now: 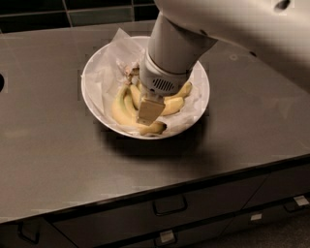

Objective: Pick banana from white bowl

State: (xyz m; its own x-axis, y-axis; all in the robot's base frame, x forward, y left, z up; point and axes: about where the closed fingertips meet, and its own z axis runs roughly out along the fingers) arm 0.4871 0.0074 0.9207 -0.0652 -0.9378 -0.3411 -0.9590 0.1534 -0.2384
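Inside the white bowl [92, 99], on a lining of crumpled white paper [104, 72], the banana [120, 110] lies curved along the bowl's left and near side. It is long, slim and pale yellow, and its dark tip points toward the bowl's near right rim. Two shorter, plumper bananas [175, 102] lie beside it toward the bowl's right side. The robot's claw [147, 116] is lowered over the middle of the bowl, its tan pad still above the fruit and over the long banana's inner curve. Whether the claw is clenched or released cannot be told from this angle. The grey wrist and pale arm [174, 46] rise from the bowl toward the upper right and hide the bowl's far right rim. The bowl sits on a dark, smooth desk [48, 160]. Below the desk's near edge, in front of the bowl, are dark drawers [169, 206] with handles. Behind the bowl runs a wall of dark tiles [97, 14].
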